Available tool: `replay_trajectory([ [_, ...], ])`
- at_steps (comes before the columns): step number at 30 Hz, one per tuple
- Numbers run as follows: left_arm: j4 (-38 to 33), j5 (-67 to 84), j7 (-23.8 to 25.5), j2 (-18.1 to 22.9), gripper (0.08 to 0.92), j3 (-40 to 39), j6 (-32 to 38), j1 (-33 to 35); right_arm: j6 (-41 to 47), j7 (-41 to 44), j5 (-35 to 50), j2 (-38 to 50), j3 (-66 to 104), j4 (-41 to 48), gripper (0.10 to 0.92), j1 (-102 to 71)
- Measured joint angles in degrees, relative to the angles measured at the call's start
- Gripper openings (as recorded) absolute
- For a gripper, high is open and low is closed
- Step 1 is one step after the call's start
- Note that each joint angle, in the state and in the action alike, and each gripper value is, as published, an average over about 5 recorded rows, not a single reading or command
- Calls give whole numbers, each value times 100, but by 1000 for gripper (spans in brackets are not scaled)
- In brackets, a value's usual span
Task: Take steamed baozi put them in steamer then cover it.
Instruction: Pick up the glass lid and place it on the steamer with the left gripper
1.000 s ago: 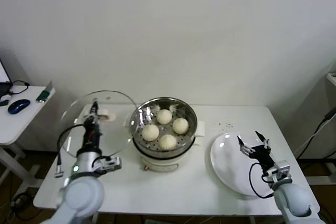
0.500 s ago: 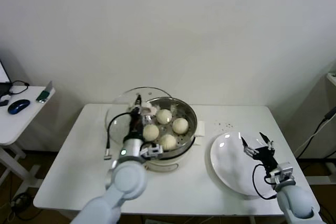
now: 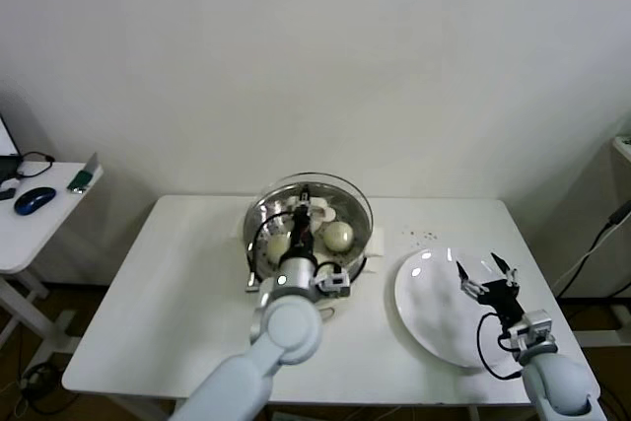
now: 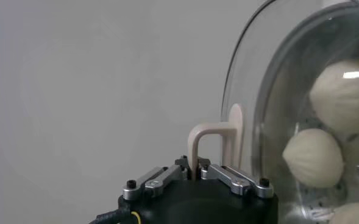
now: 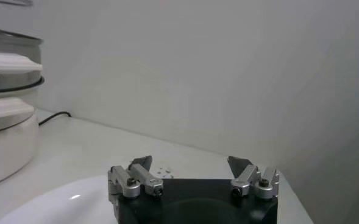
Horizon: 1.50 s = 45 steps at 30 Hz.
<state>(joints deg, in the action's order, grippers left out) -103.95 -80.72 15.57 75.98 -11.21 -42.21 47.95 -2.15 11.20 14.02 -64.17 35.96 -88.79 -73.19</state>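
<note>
My left gripper (image 3: 303, 208) is shut on the cream-white bar handle (image 4: 214, 139) of the clear glass cover (image 3: 340, 196). It holds the cover right over the steamer (image 3: 363, 245), at the back middle of the table. I cannot tell whether the cover's rim rests on the basket. The baozi (image 3: 338, 235) lie inside the steel basket and show through the glass, also in the left wrist view (image 4: 313, 157). The left arm hides part of them. My right gripper (image 3: 485, 277) is open and empty above the white plate (image 3: 434, 317), to the right of the steamer.
The steamer's side (image 5: 5, 103) shows far off in the right wrist view. A few dark crumbs (image 3: 424, 236) lie on the table behind the plate. A side table with a computer mouse (image 3: 35, 199) stands at the far left.
My left gripper has carried the cover from the table's left side rightward until it is over the steamer. The right gripper has stayed above the plate.
</note>
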Motion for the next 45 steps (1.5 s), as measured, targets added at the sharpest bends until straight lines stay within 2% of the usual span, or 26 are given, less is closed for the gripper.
replay_trajectory([
  [19, 539, 86, -41, 105, 152, -64, 3, -194, -55, 82, -47, 29, -9, 75, 823, 17],
  [45, 733, 190, -178, 97, 152, -25, 2, -156, -94, 114, -151, -38, -29, 102, 823, 42],
])
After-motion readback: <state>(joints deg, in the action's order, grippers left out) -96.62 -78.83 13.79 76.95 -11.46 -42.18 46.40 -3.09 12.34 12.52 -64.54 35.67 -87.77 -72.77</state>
